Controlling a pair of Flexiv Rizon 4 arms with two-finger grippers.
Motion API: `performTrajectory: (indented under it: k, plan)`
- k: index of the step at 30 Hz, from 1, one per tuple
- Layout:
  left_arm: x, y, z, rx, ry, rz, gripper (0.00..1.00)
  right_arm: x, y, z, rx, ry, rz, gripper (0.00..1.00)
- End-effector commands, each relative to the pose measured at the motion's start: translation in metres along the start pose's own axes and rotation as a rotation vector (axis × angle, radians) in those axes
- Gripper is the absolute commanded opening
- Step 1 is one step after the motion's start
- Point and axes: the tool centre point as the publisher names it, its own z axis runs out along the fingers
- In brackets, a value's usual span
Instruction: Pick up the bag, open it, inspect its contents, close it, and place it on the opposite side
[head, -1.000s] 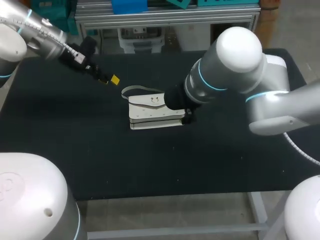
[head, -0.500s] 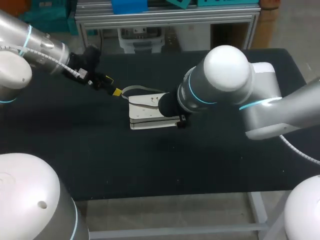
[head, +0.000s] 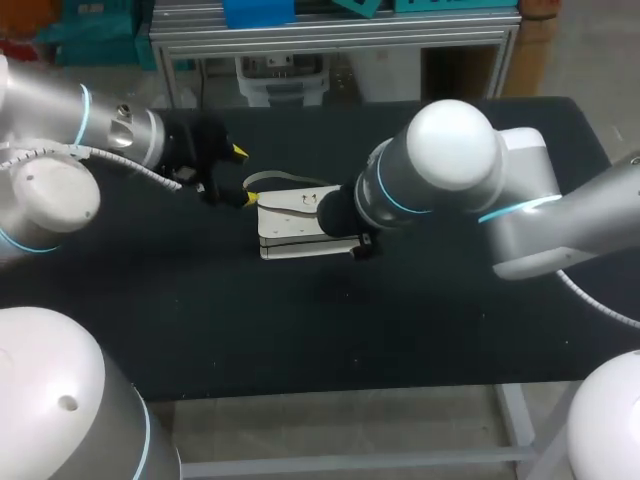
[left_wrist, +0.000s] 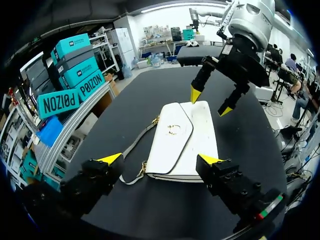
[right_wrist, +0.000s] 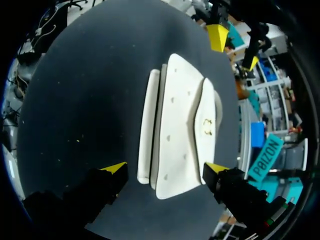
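White flat handbag with a front flap (head: 295, 225): lies flat near the middle of the tabletop, flap shut, between the two tools.
Black tabletop (head: 300, 340): carries the bag.
Right arm, white with a blue ring (head: 450, 170): comes in from the right and ends over the bag's right end, covering part of it in the head view.
Left arm, silver with a blue ring (head: 60, 150): comes in from the left and ends just beside the bag's left end.
Right tool (right_wrist: 165, 168): fingers spread wide with nothing in them; the left wrist view shows its yellow tips poised above the bag's far end, apart from it.
Left tool (head: 241, 176): fingers also spread wide and empty, facing the bag's strap end, with the strap and the bag's near edge between the tips.
Grey strap (left_wrist: 132, 159): loops out loose on the tabletop from the bag's left end.
Gold ring clasp (left_wrist: 173, 129): sits on the flap.
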Motion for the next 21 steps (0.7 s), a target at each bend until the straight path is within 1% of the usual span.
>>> performTrajectory:
  k: [1,2,4,5,10,11,15,18,19,21]
  plan:
    - [0.002,0.004,0.007,0.064,-0.072,0.109,1.00,-0.001,0.001,0.008,-0.003,-0.002,-0.003,1.00]
    - [0.001,0.005,0.008,0.090,-0.056,0.127,1.00,-0.002,0.002,0.008,0.004,-0.003,-0.005,1.00]
    - [0.001,0.005,0.011,0.108,-0.067,0.174,1.00,-0.002,0.002,0.008,0.003,-0.014,-0.007,1.00]
    - [0.001,0.005,0.011,0.131,-0.050,0.190,1.00,-0.002,0.002,0.009,0.011,-0.024,-0.011,0.99]
    - [0.002,0.006,0.016,0.134,-0.004,0.235,1.00,-0.003,0.003,0.009,0.024,-0.069,-0.041,0.74]
    - [0.002,0.006,0.017,0.133,-0.007,0.236,1.00,-0.003,0.004,0.009,0.031,-0.076,-0.046,0.72]
    - [0.005,0.008,0.020,0.124,0.014,0.253,1.00,-0.005,0.004,0.012,0.043,-0.090,-0.058,0.71]
    - [0.006,0.009,0.022,0.118,0.032,0.264,1.00,-0.006,0.004,0.016,0.064,-0.095,-0.073,0.65]
    - [0.007,0.010,0.023,0.118,0.035,0.266,1.00,-0.006,0.004,0.017,0.071,-0.097,-0.075,0.59]
    - [0.008,0.010,0.024,0.115,0.047,0.273,1.00,-0.006,0.004,0.020,0.076,-0.107,-0.084,0.55]
